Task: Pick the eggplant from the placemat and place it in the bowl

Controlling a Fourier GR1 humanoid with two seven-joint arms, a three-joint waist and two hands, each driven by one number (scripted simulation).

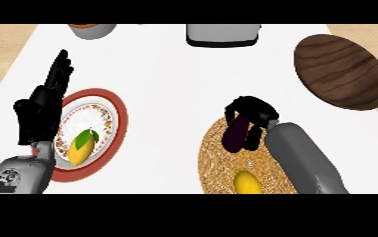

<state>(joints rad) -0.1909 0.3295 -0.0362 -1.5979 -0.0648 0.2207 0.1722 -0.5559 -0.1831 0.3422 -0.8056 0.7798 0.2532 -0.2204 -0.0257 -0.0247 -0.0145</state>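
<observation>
A dark purple eggplant (236, 132) lies on the woven round placemat (218, 161) at its upper edge. My right hand (253, 112) is over it with fingers curled round its upper part. The brown wooden bowl (338, 71) stands at the far right, well apart from the hand. My left hand (43, 106) rests open at the left edge, fingers up, beside a plate.
A yellow lemon (248, 182) lies on the placemat's near part. A red-rimmed plate (100, 126) at the left holds a yellow mango (81, 146). A toaster-like appliance (223, 35) and a grey container (93, 30) stand at the back edge.
</observation>
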